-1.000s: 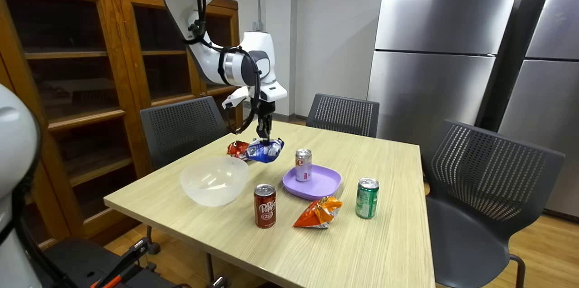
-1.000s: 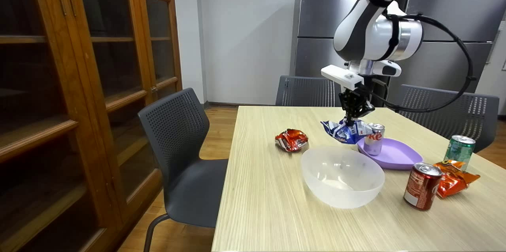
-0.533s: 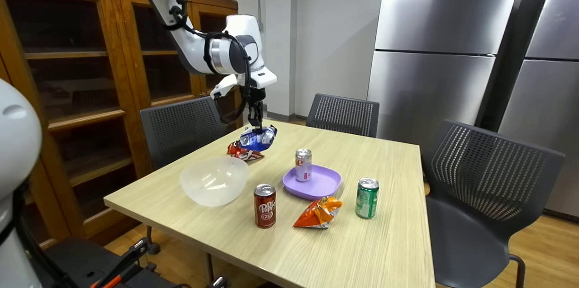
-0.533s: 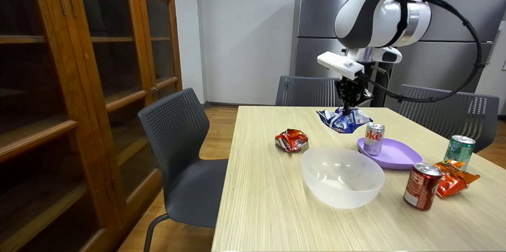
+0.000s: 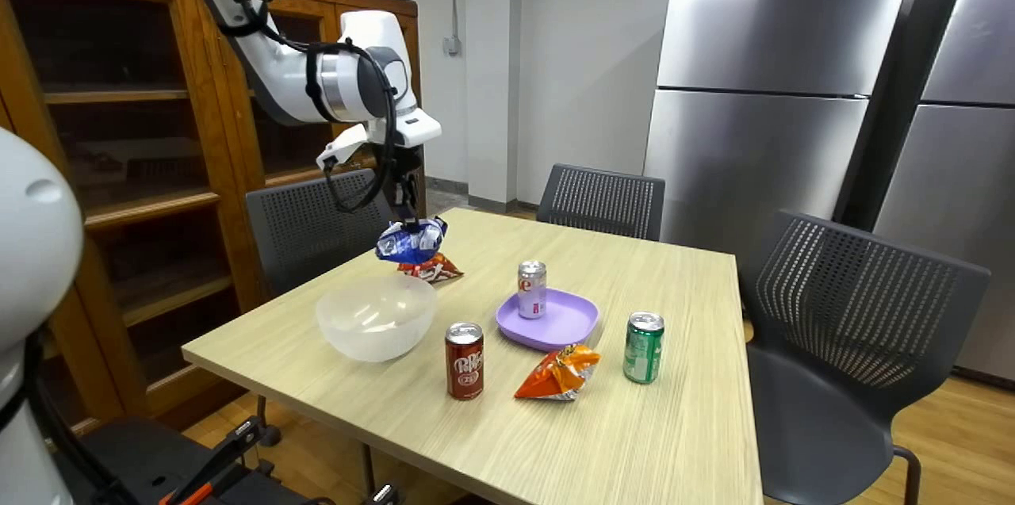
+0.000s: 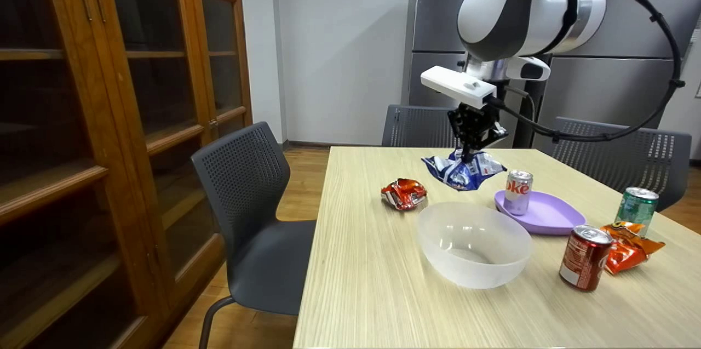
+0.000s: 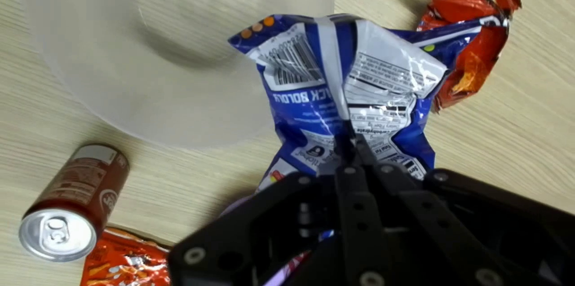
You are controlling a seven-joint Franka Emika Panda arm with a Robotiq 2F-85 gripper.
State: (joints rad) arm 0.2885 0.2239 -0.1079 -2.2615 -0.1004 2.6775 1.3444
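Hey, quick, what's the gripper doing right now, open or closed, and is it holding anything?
Gripper: closed, holding the blue snack bag pinched between its fingertips.

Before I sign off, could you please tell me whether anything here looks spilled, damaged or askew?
Nothing stands out: the dark red can, silver can and green can stand upright, no spill shows, and the blue bag is merely creased where the gripper pinches it.

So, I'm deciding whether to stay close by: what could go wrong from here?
The gripper pinches the crinkled blue bag at one small spot, so it might slip out. The frosted bowl is close by; lowered carelessly, the bag could bump it. The silver can stands upright on the purple plate nearby; a swing might topple it.
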